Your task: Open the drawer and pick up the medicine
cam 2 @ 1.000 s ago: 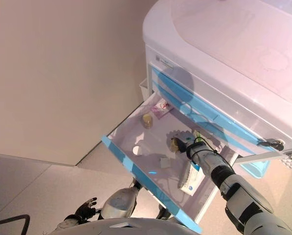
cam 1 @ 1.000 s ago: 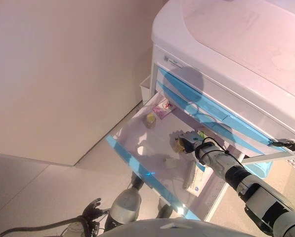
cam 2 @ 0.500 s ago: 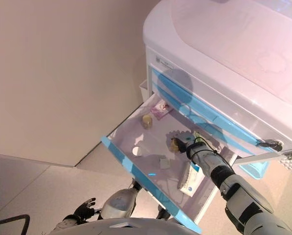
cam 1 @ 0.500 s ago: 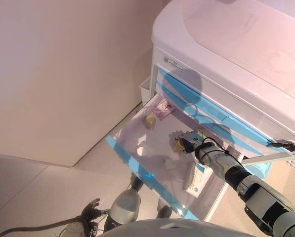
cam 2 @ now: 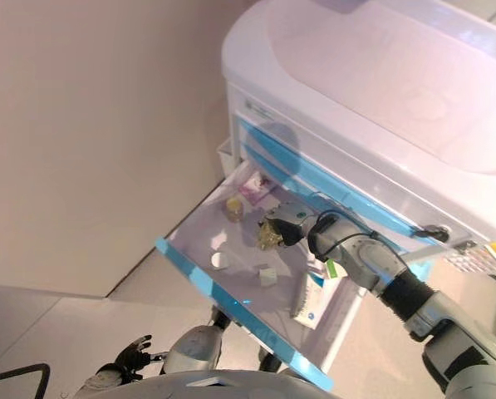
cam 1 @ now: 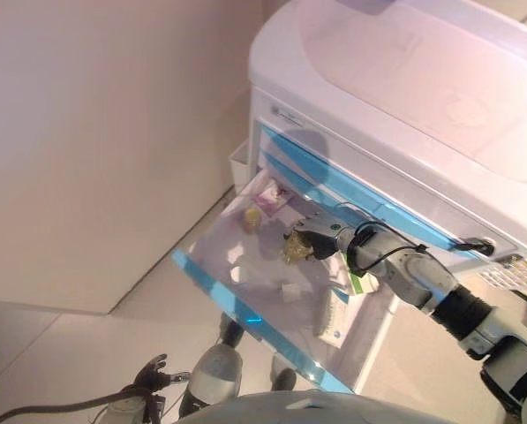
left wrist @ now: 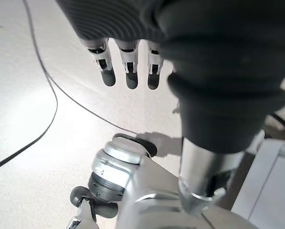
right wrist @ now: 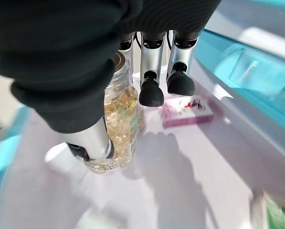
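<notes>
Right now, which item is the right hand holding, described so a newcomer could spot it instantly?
Start at the white cabinet and its pulled-out blue-fronted drawer. Above the drawer's floor, the right hand grips a clear bottle of yellow capsules, unlike the flat pink box and the small jar farther back.

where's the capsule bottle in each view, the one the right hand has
Left eye view: capsule bottle in the right hand, over the open drawer.
Right eye view: same, mid-drawer.
Left wrist view: not in it.
Right wrist view: close up, between thumb and fingers.
Shared landmark: pink box at the drawer's back.
</notes>
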